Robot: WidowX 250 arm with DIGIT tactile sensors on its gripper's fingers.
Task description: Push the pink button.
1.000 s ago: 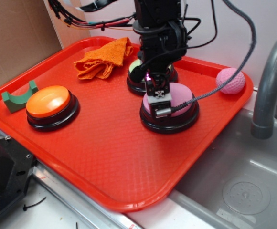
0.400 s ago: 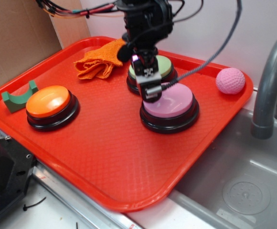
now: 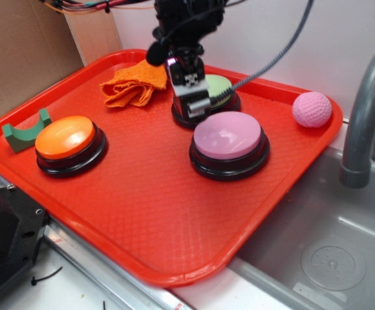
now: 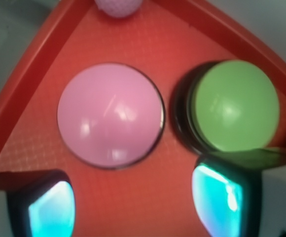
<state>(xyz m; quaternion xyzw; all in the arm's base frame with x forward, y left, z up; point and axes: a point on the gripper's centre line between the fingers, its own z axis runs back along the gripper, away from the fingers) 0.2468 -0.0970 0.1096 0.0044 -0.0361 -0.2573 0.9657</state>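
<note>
One pink button (image 3: 228, 135) on tray, hand (image 3: 197, 103) raised just behind-left.

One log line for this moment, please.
tool: open, raised, off button | pink button: uncovered, on red tray | beside green button

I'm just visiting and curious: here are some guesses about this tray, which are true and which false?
1. The gripper is pressing down on the pink button. False: it hangs above the tray, clear of the button.
2. The green button sits right beside the pink one. True.
3. The pink ball lies in the sink. False: it rests in the corner of the red tray.
4. An orange cloth lies crumpled on the tray. True.
5. The orange button is stacked on the pink one. False: it stands apart, near a green block.
</note>
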